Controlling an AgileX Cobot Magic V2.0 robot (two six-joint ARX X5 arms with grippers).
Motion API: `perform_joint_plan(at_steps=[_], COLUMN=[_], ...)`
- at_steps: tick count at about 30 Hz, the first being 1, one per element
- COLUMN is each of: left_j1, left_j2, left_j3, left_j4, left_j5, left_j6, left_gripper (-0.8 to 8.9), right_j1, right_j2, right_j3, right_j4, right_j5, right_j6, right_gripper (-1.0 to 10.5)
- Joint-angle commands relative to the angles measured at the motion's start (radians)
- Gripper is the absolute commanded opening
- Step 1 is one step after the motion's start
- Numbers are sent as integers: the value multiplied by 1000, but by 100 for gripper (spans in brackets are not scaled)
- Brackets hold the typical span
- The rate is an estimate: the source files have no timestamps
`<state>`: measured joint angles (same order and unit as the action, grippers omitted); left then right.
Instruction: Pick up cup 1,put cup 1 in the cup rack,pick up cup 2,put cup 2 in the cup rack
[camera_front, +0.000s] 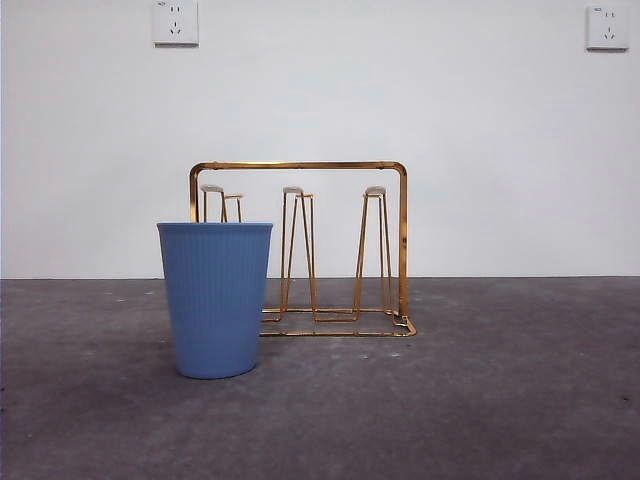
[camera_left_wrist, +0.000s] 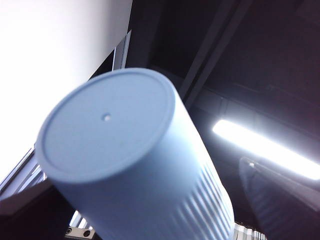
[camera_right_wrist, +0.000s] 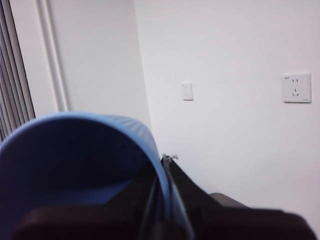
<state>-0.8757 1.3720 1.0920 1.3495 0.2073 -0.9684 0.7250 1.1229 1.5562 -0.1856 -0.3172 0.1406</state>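
A ribbed blue cup (camera_front: 215, 300) stands upright on the table, in front of the left end of the gold wire cup rack (camera_front: 401, 240). No arm shows in the front view. In the left wrist view a pale blue cup (camera_left_wrist: 125, 150) fills the picture, its flat bottom turned to the camera and the ceiling behind it; my left gripper (camera_left_wrist: 145, 227) is open and does not hold it. In the right wrist view my right gripper (camera_right_wrist: 165, 200) is shut on the rim of a blue cup (camera_right_wrist: 75, 150), one jaw inside the wall and one outside.
The dark grey table (camera_front: 500, 400) stretches to the right of the rack. Behind it is a white wall with two sockets (camera_front: 175, 22) (camera_front: 607, 27). A lit ceiling lamp (camera_left_wrist: 265, 147) shows in the left wrist view.
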Motion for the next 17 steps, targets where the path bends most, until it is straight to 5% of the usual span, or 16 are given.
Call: perform_joint_plan(at_steps=[1, 6, 17], left_j1=[0, 0, 0], left_j2=[0, 0, 0], left_j3=[4, 4, 4], left_j4=[35, 35, 37], left_j5=[1, -12, -25], left_j6=[20, 30, 30], left_gripper=[674, 464, 459], right_j1=[3, 3, 4], right_j2=[6, 7, 36], right_j3=[-2, -2, -2], right_j4=[8, 13, 69], right_j5=[9, 12, 22], right_j6=[-19, -18, 11], right_gripper=[-12, -12, -12])
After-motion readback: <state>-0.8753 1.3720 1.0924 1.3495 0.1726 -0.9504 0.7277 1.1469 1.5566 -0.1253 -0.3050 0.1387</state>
